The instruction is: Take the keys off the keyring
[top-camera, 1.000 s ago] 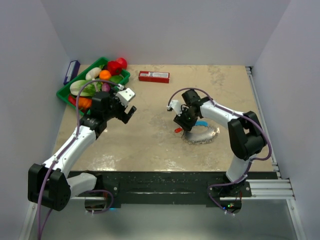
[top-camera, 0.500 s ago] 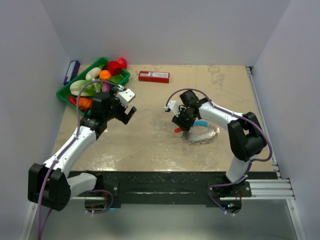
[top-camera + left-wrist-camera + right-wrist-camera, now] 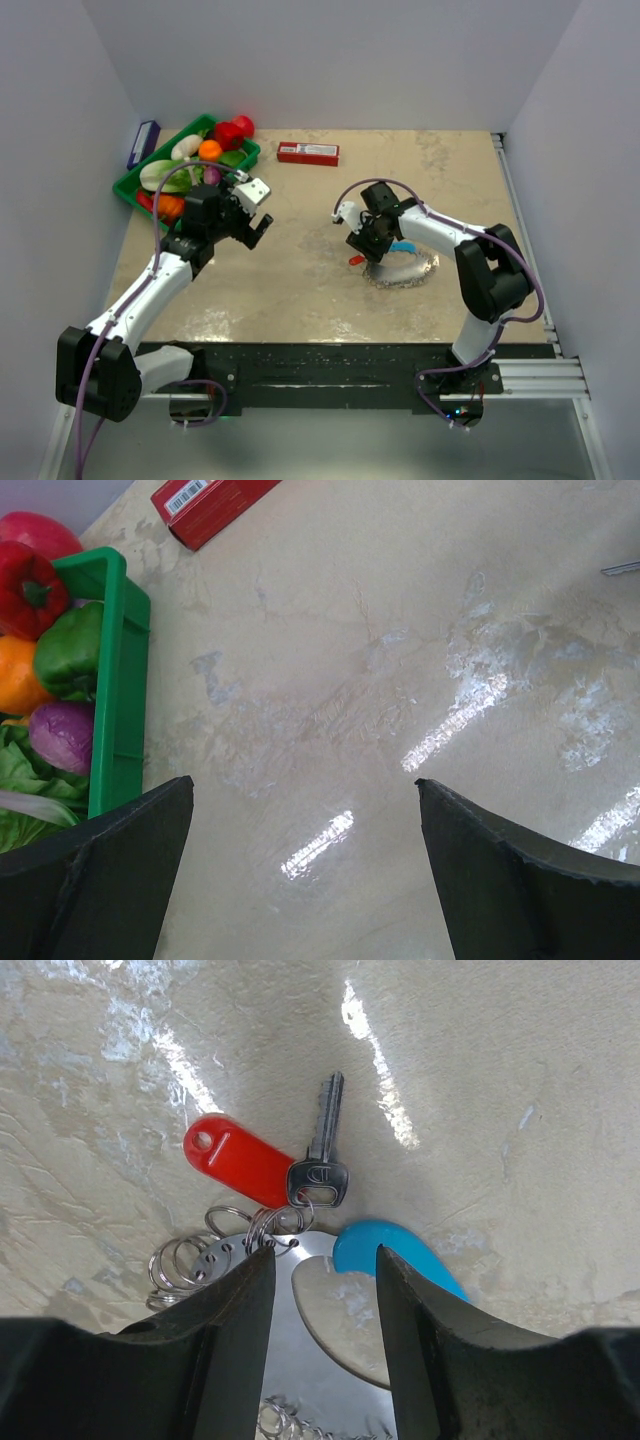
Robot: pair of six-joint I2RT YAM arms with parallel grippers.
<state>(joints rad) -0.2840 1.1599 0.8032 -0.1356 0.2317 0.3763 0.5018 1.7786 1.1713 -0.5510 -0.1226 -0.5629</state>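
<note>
- R gripper [image 3: 325, 1260]: jaws held apart astride keyring [image 3: 400, 1255], prob. to pin it; nothing pinched
- key [image 3: 322, 1150] w/ red tag [image 3: 238, 1158] splayed just beyond keyring
- L gripper [image 3: 303, 790]: spread, empty; parked well left of keyring

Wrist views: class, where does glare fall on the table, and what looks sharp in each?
Left wrist view: white glare streaks cross the table between the left gripper's fingers. Right wrist view: a glare streak runs just beside the key; key and red tag are sharp, the right gripper's fingers plain black.
</note>
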